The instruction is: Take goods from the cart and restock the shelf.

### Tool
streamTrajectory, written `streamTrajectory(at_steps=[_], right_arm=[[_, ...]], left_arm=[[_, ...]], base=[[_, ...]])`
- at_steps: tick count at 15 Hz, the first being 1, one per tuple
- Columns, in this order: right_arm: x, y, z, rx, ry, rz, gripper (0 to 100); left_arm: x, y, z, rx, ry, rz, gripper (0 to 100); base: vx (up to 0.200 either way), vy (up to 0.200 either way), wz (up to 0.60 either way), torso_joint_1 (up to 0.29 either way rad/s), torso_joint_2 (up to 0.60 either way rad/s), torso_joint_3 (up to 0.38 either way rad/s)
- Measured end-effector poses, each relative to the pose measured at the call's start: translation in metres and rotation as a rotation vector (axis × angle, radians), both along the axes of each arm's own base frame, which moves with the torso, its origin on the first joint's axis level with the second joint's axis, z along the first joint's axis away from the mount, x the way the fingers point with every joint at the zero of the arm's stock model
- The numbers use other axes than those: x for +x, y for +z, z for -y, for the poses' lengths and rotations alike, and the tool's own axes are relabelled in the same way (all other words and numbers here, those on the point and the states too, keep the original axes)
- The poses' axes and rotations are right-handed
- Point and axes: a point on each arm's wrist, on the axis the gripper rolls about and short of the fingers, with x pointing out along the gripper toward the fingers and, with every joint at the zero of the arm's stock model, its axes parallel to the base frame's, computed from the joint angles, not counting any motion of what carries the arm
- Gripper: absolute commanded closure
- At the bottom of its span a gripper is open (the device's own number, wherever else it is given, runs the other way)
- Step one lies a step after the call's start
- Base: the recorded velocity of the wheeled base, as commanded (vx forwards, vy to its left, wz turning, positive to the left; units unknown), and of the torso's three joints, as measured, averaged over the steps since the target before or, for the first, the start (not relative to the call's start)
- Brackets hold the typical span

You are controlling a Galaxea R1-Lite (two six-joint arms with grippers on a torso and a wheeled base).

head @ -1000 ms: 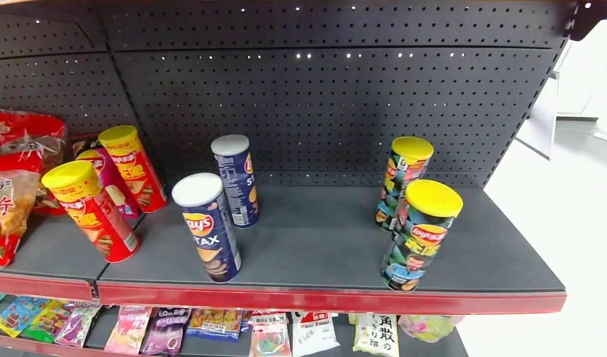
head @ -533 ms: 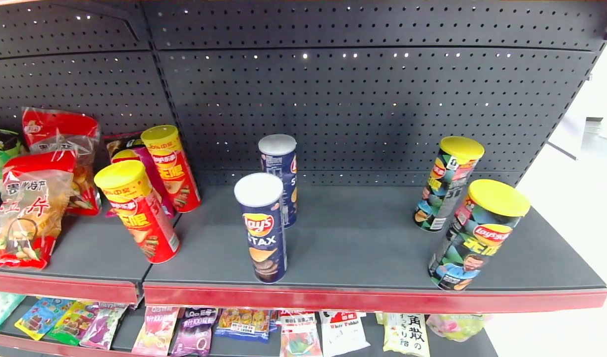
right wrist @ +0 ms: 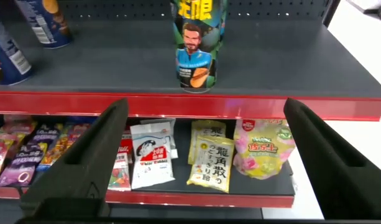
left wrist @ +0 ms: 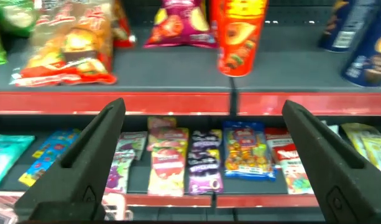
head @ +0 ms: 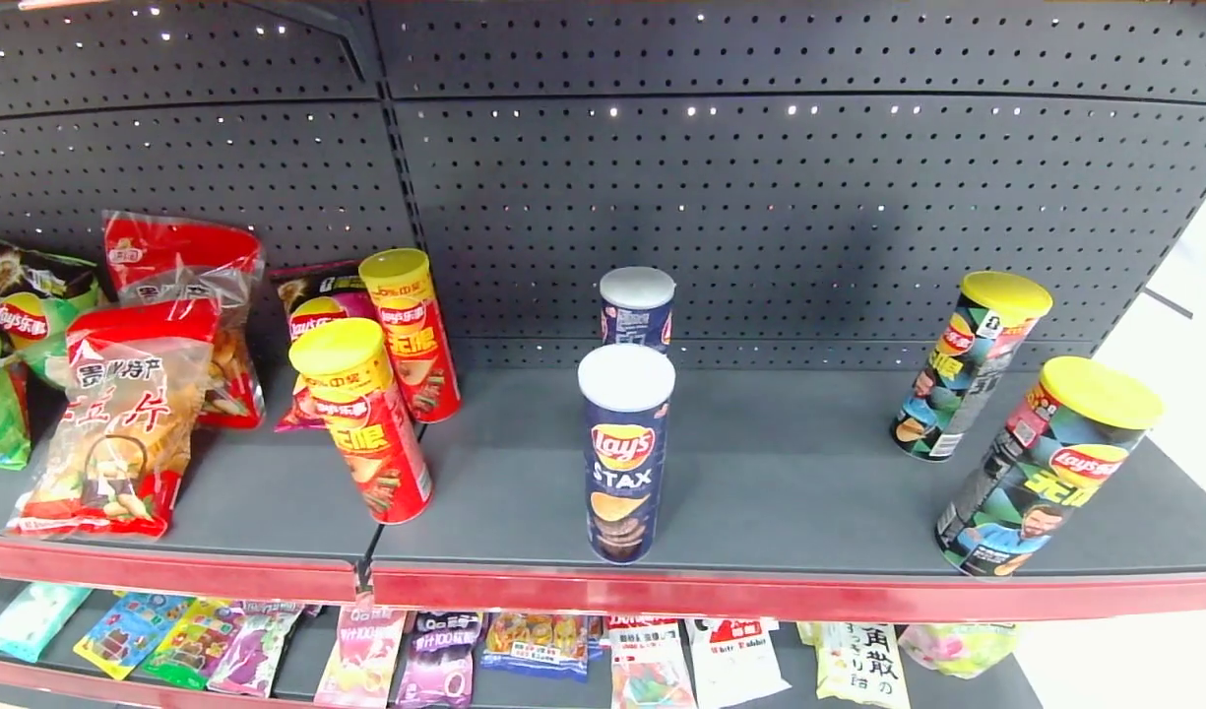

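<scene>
Panned leftward over the last second, bringing more snack bags into the head view at left, with every can fixed in place on the shelf. Mid-shelf, two blue cans, one behind the other, both upright. Left of these, two red cans with yellow lids, just beside the bags. Far right, two patterned cans, the nearer close to the red front lip. Wide bare deck between the blue and patterned pairs. Below, packets along the lower tier. Left gripper spread wide and empty, facing the lip; right gripper likewise spread, empty, below the nearer patterned can.
</scene>
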Motion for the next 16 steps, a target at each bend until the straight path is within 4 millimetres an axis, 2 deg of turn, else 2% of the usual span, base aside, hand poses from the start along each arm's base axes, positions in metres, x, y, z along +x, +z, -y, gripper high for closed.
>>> streamTrajectory(at_steps=[2,5,16], right_arm=[[0.0000,0.0000,0.0000,0.000,-0.001,0.000,0],[0.0000,0.0000,0.0000,0.000,-0.001,0.000,0],[0.0000,0.0001,0.0000,0.001,-0.004,0.001,0]], left_arm=[[0.0000,-0.0001,0.0000,0.000,-0.002,-0.001,0],[0.0000,-0.0001,0.0000,0.000,-0.001,-0.001,0],[0.0000,-0.0001,-0.0001,0.000,-0.001,-0.001,0]], base=[[0.000,0.000,0.00,0.000,0.00,0.000],[0.000,-0.200,0.00,0.002,0.00,0.005],[0.000,0.000,0.00,0.000,0.00,0.000]])
